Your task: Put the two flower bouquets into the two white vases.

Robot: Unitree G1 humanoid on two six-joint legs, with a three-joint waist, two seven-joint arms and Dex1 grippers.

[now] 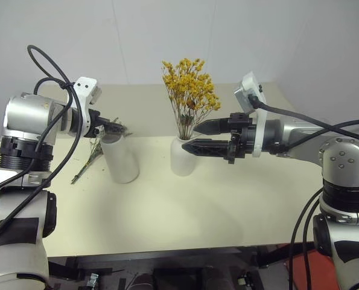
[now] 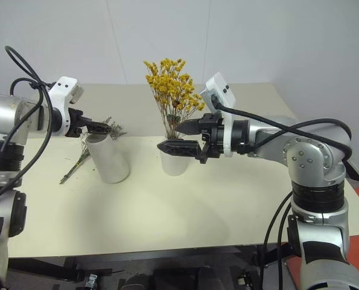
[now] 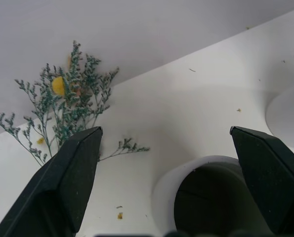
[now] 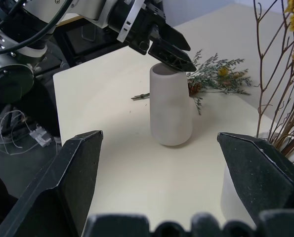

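On the table, nearest me: I see a matte cream tabletop, bare at the front.
Bottle vase: I read a matte white bottle-shaped vase with rounded shoulders standing near the table's middle; the bright yellow-orange dried bouquet stands upright in its neck, thin brown stems fanning to tiny blossoms.
Right arm: I have the right gripper reaching in level from the right, its two black fingers spread wide, one above the other, tips just in front of the vase's neck and the stems; it holds nothing.
Cylinder vase: I see a plain matte white wide-mouthed tapered vase to the left, upright, mouth dark and empty in the left wrist view.
Left arm: the left gripper tilts down over that rim, fingers spread, nothing between them.
Second bouquet: the muted grey-green dried bouquet lies flat on the table just behind the cylinder vase, stems trailing left.
Writing: I can read none.
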